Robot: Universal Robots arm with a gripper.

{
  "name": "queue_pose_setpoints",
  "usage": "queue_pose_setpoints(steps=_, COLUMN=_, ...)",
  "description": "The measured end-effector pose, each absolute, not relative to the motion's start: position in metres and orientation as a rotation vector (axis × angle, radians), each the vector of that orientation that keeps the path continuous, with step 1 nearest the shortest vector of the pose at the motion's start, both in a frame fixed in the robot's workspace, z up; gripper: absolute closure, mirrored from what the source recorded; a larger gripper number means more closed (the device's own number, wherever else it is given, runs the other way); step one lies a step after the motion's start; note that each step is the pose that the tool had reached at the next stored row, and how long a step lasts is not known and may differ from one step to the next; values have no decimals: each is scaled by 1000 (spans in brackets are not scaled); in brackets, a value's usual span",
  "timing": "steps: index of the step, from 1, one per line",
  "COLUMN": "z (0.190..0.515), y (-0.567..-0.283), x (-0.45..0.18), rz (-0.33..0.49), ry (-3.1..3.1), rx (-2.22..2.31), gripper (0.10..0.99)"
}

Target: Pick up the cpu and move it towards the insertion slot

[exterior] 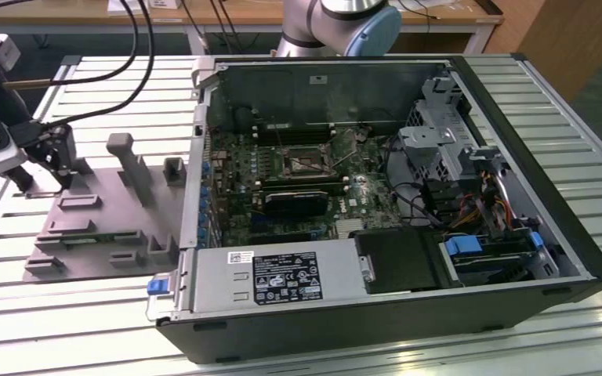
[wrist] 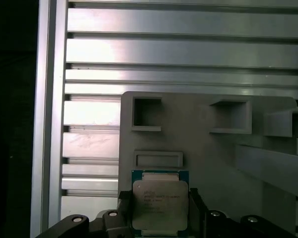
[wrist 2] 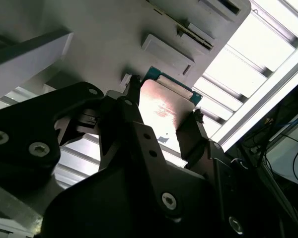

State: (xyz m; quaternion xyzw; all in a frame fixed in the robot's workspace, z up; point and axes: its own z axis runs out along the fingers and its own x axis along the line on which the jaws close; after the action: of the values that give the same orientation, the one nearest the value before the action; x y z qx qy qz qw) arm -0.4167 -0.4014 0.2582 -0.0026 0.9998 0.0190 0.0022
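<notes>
Slatted aluminium bench (exterior: 578, 98) carried the whole set-up, with wooden furniture and hanging cables behind it. On the exterior view's right lay an open black metal computer case (exterior: 552, 235) on its side, its green motherboard exposed. Near the middle of that board sat the insertion slot (exterior: 303, 162), a small square socket with a thin shiny metal frame and a dark centre, and just beside it was a black rectangular card (exterior: 292, 202). A silver power supply box with a printed label (exterior: 270, 278) filled the near corner of the case. On the exterior view's left, well apart from the socket and outside the case, lay a flat grey plastic fixture plate (exterior: 103, 235) with raised blocks and upright posts. The black two-fingered pincer (exterior: 45, 180) was above the far corner of that plate, with its grey and white wrist body above it. In both wrist views the pincer (wrist: 160, 214) (wrist 2: 165, 101) had closed to the width of the cpu (wrist: 160, 202) (wrist 2: 161, 111), a small flat square chip with a silver-grey metal top and a green rim. Its dark fingers (wrist: 196, 210) pressed on two opposite edges of the chip. The cpu was over the grey fixture plate (wrist: 203, 153), just beside a shallow rectangular frame moulded into it. The chip had left the plate. The pale blue and grey robot arm base (exterior: 338, 23) stood behind the case.
</notes>
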Motion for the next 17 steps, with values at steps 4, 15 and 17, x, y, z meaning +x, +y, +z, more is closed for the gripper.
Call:
queue_pose_setpoints(steps=4, z=265, y=-401, x=-417, rz=60, ry=3137, rx=-8, gripper=545)
queue_pose_setpoints(steps=15, z=285, y=-401, x=-417, rz=60, ry=3136, rx=-8, gripper=545)
queue_pose_setpoints(steps=17, z=288, y=-401, x=-417, rz=60, ry=3136, rx=-8, gripper=545)
